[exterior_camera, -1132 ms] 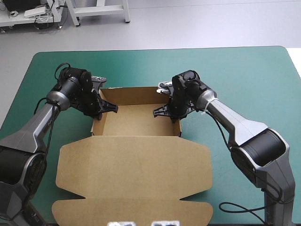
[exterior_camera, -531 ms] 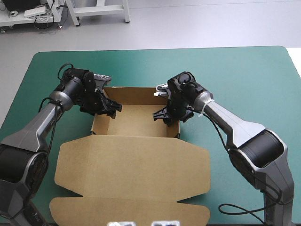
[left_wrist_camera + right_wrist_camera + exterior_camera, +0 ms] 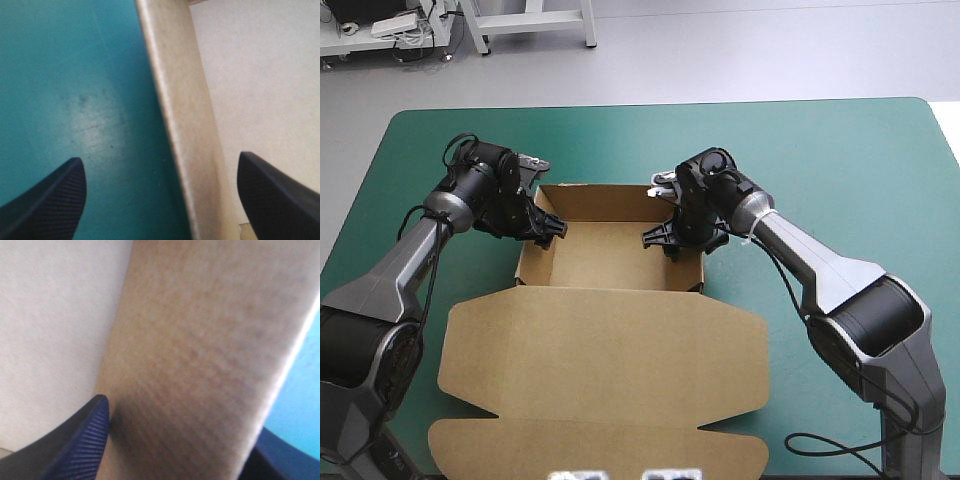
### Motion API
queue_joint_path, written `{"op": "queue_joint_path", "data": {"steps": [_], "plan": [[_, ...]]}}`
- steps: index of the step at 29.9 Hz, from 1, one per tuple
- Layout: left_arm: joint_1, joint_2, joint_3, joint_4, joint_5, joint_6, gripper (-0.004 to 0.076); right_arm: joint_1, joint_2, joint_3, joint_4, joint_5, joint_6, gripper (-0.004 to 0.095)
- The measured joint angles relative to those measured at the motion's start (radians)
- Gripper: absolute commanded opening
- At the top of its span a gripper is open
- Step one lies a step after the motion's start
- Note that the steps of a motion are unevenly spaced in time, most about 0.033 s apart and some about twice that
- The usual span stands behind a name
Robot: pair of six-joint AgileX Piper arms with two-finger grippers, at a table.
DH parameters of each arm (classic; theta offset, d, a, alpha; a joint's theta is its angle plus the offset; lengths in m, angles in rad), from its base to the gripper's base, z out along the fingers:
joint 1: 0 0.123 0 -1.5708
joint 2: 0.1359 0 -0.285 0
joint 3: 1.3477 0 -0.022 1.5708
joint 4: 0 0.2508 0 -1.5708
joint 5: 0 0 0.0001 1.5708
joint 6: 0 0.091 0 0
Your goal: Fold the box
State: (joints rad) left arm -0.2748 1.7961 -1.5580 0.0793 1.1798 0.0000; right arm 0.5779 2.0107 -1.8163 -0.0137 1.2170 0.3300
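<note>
High view above-behind, looking down; wrist views very near box (image 3: pixel 605 350) walls.

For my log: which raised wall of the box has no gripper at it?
The far wall: the left gripper and right gripper straddle the two side walls.

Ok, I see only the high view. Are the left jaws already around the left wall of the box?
Observer: Yes. In the left wrist view the left gripper stands open with the wall of the box between its jaws, one over the teal-green cover and one over the box floor.
Operator: And the right one?
Observer: The right gripper is open too, astride the right wall. Its inner jaw lies close to the board.
</note>
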Motion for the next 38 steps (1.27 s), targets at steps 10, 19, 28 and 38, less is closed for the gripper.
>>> {"op": "queue_joint_path", "data": {"steps": [10,19,28,38], "plan": [[0.000,-0.003,-0.247,-0.045,0.055,0.000,0.0587,0.000,-0.002,-0.303,-0.015,0.025,-0.027,0.0566],[0.000,-0.131,-0.390,-0.132,0.072,0.000,0.0582,0.000,-0.061,-0.458,-0.125,0.033,-0.077,0.0565],[0.000,-0.379,-0.404,-0.131,0.074,0.023,0.0232,0.000,-0.107,-0.459,-0.187,0.034,-0.068,0.0563],[0.000,-0.645,-0.257,-0.094,0.075,0.076,-0.0008,-0.008,-0.107,-0.266,-0.123,0.034,-0.052,0.0563]]}}
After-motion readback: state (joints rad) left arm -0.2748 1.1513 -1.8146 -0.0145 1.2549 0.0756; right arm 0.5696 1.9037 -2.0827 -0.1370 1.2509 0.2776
